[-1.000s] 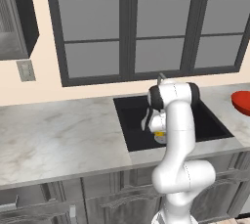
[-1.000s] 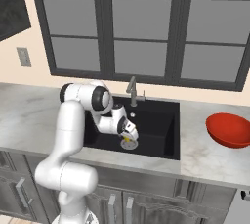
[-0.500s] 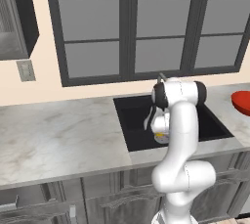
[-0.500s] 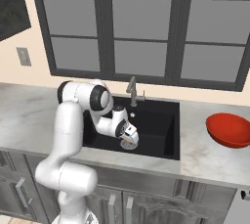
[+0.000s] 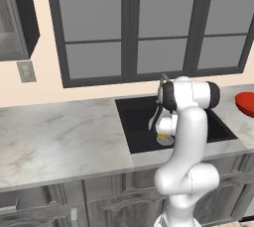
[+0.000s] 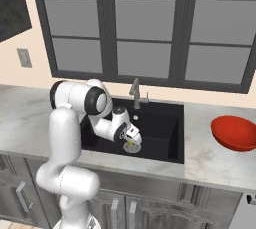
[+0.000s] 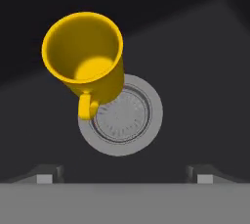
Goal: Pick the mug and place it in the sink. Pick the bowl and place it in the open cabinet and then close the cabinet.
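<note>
Dark fingertips (image 7: 45, 175) of the two-finger gripper (image 7: 125, 176) are rising at the bottom corners of the hand view, standing wide apart with nothing between them, so the tool is open and holding nothing. Just above them in that frame, the small plain yellow mug (image 7: 87, 59) with one side handle is sitting upright on the floor of the large black rectangular sink (image 7: 195, 61), its mouth facing the camera and its handle pointing toward the bottom of the frame. Its base is overlapping the upper left edge of the round silver drain (image 7: 124, 118).

Lower centre of the right base view, the gripper (image 6: 133, 140) is hanging inside the sink (image 6: 165, 123) on the white arm, with the mug (image 6: 131, 147) showing as a sliver of yellow right under it. Centre right of the left base view, the mug (image 5: 161, 137) is peeking out beside the arm, low in the sink (image 5: 136, 119).

Farther back, the grey metal faucet (image 6: 135, 93) is standing at the basin's rear rim. At the right edge of both base views, the glossy red shallow round bowl (image 6: 235, 133) is resting on the pale marbled stone counter (image 6: 210, 158), well apart from the sink. At the upper left of the left base view, the grey-brown wood-grain wall cabinet (image 5: 12, 20) is hanging above the counter (image 5: 54, 137).
</note>
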Controlling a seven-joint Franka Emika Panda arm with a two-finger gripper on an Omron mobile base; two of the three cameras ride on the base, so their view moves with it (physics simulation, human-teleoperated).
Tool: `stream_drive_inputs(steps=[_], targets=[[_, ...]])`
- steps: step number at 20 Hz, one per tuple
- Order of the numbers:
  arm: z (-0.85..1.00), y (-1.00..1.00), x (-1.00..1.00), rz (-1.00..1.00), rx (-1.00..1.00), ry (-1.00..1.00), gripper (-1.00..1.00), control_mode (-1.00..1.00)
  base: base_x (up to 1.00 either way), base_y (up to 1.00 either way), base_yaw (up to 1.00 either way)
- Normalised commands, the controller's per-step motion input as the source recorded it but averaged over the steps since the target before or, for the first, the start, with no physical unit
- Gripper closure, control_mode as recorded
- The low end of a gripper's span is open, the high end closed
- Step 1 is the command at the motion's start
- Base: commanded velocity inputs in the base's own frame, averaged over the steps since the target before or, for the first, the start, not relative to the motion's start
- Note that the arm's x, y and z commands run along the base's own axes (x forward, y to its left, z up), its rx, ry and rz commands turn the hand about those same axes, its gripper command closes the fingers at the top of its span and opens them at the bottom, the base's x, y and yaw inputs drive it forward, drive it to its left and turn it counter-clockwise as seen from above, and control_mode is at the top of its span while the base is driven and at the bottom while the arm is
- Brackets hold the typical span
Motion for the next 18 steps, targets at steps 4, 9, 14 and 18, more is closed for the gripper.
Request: stream_drive_inputs(steps=[4, 9, 14, 18], targets=[[0.76, 0.0, -0.26, 0.0, 0.0, -0.01, -1.0, -1.0, 0.0, 0.0, 0.0], [0.98, 0.0, -0.19, 0.0, 0.0, 0.0, -1.0, -1.0, 0.0, 0.0, 0.0], [0.85, 0.15, -0.48, 0.0, 0.0, 0.02, -1.0, -1.0, 0.0, 0.0, 0.0], [0.79, 0.17, -0.76, 0.0, 0.0, 0.0, -1.0, -1.0, 0.0, 0.0, 0.0]])
